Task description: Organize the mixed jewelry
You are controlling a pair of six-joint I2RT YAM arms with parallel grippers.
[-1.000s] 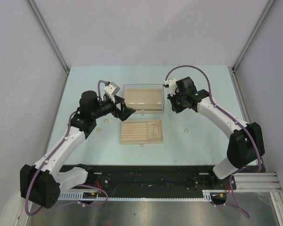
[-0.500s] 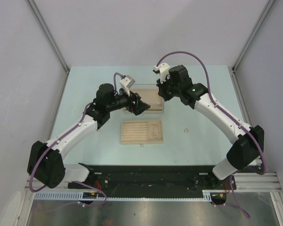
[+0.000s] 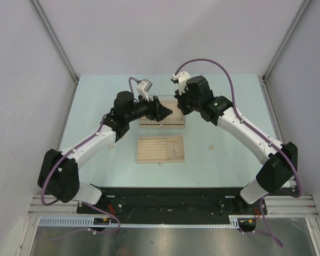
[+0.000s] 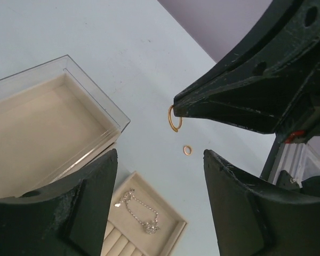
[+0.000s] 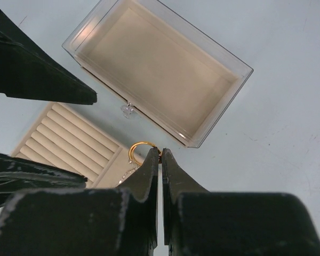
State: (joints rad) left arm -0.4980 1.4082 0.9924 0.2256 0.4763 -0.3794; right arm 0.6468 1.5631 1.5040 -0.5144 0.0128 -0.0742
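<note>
The right gripper (image 5: 160, 153) is clamped on a small gold-coloured ring (image 5: 141, 146), holding it in the air close to the clear plastic box with beige lining (image 5: 240, 70). The left gripper (image 4: 160, 156) faces it from the left, its fingers apart and holding nothing. A thin silvery chain (image 4: 140, 211) lies in the right compartment of the beige slotted tray (image 3: 152, 151). A second gold ring (image 3: 210, 146) sits on the pale blue table (image 3: 217, 130) to the tray's right.

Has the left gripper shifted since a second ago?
Yes. The left gripper moved right and farther out, from left of the clear box to over it.
</note>
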